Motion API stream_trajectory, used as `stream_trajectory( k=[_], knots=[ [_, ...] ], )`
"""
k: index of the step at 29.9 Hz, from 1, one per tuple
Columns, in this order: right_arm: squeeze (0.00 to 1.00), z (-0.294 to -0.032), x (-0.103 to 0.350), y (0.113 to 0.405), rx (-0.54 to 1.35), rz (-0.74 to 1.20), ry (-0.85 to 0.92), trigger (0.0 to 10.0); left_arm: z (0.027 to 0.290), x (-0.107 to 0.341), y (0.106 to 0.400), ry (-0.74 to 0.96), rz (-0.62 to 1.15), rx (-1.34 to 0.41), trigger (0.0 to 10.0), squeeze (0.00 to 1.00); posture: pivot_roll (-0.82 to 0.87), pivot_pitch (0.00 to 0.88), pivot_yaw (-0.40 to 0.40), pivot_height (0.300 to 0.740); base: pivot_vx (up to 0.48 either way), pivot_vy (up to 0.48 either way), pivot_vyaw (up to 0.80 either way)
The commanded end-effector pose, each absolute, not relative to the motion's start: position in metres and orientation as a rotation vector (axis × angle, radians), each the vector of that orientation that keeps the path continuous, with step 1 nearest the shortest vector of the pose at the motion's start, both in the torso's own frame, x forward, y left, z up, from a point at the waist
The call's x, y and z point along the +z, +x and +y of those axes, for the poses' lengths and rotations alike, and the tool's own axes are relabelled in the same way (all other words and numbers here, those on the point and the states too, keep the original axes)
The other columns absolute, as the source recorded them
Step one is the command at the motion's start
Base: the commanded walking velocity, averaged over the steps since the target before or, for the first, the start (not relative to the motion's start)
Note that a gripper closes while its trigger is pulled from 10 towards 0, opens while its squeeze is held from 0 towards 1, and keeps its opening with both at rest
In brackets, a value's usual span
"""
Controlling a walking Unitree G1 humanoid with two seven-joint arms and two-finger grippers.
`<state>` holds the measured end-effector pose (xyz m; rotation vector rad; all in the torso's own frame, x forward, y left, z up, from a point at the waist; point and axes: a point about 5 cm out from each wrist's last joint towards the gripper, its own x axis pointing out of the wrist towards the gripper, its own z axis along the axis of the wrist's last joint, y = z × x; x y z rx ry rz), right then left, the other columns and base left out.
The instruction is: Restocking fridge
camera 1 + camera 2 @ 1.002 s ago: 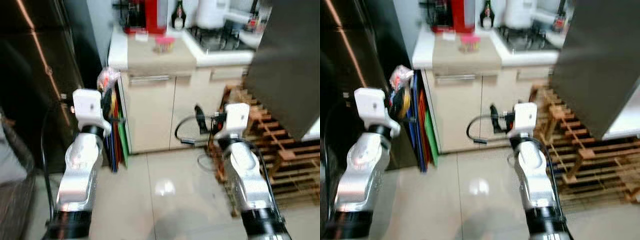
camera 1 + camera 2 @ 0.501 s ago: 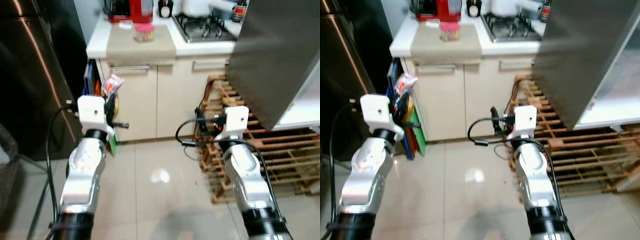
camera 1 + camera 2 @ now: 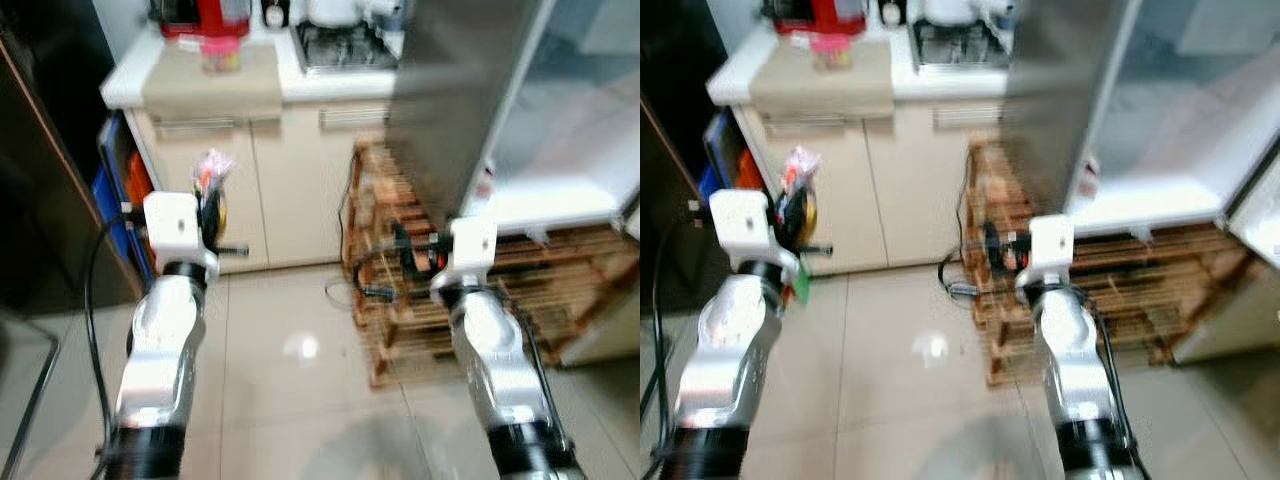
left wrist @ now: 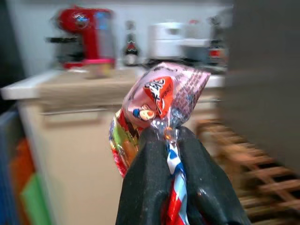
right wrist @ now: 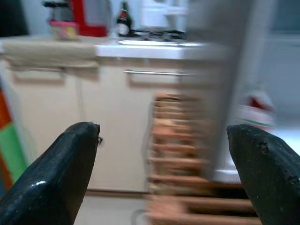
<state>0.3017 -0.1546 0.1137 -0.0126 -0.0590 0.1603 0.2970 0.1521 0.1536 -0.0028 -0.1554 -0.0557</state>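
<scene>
A crinkly pink and red snack packet [image 4: 161, 98] is pinched by its sealed end in my left gripper [image 4: 165, 137], which is shut on it. In the head views the packet [image 3: 210, 172] stands up above the left gripper [image 3: 213, 205], held in front of the cream cabinets. My right gripper [image 5: 164, 136] is open with nothing between its fingers [image 5: 70, 159]; it is held out level at the right [image 3: 402, 245]. The fridge's grey side wall [image 3: 455, 90] and a white inner shelf [image 3: 550, 200] show at the upper right.
A wooden slatted rack [image 3: 390, 310] stands on the tiled floor under the fridge, with a cable beside it. The counter [image 3: 215, 85] carries a red coffee machine [image 3: 200, 12] and a hob [image 3: 340, 45]. A dark tall unit [image 3: 40, 190] is at the left.
The camera has swung to the right and the picture is blurred: counter and cabinets slid left, the fridge's white inside came into view. Both arms swung with the camera; the packet stays held.
</scene>
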Motion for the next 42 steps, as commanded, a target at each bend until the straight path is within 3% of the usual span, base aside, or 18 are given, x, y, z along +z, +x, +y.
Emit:
stream_trajectory(
  k=[1, 11, 23, 28, 42],
  knots=[
    [0.25, -0.152, 0.12, 0.303, 0.164, -0.089, -0.005, 10.0, 0.156, 0.161, 0.298, 0.015, -0.186, -0.044, 10.0, 0.0, -0.05, 0.0, 0.047, 0.74, 0.0, -0.45, 0.0],
    [0.25, -0.151, 0.116, 0.297, 0.188, -0.078, -0.013, 10.0, 0.162, 0.156, 0.304, 0.04, -0.149, 0.014, 10.0, 0.0, -0.06, 0.0, 0.045, 0.74, 0.0, -0.439, 0.0],
    [0.25, -0.145, 0.114, 0.293, 0.214, -0.075, -0.02, 10.0, 0.169, 0.154, 0.312, 0.047, -0.128, 0.063, 10.0, 0.0, -0.07, 0.0, 0.05, 0.74, 0.28, -0.387, 0.0],
    [0.25, -0.152, 0.113, 0.293, 0.173, -0.071, -0.032, 10.0, 0.172, 0.154, 0.314, 0.055, -0.13, 0.108, 10.0, 0.0, -0.07, 0.0, 0.049, 0.74, 0.359, -0.267, 0.0],
    [0.22, -0.186, 0.131, 0.301, -0.071, -0.139, -0.113, 10.0, 0.169, 0.154, 0.315, 0.043, -0.143, 0.082, 10.0, 0.0, -0.07, 0.0, 0.055, 0.74, 0.0, 0.0, 0.0]
  ],
)
